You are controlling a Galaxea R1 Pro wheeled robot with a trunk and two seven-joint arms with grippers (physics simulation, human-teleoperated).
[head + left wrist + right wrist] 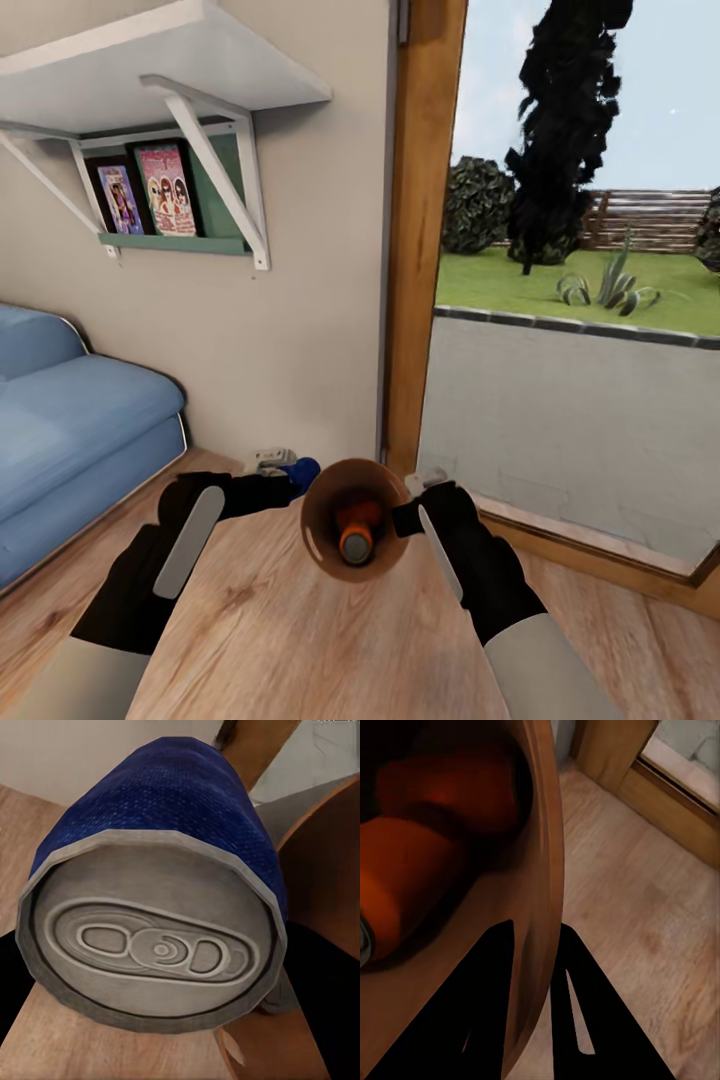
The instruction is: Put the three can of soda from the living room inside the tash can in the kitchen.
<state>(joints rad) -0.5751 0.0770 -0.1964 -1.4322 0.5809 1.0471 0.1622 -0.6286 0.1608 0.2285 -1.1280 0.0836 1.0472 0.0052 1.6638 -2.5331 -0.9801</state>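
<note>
Inside trash can (pixel 322 528), orange cans (pixel 356 532)

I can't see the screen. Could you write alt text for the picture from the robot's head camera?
Two black robot arms reach over a pale wood floor: the right pincer grips the rim of a copper-brown bucket with an orange can inside, the left pincer holds a blue can beside it. A blue sofa stands left, a garden window right.

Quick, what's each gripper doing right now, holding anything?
Left gripper: shut on the blue can, beside the bucket.
Right gripper: shut on the bucket rim, one finger inside and one outside; an orange can lies inside.
</note>
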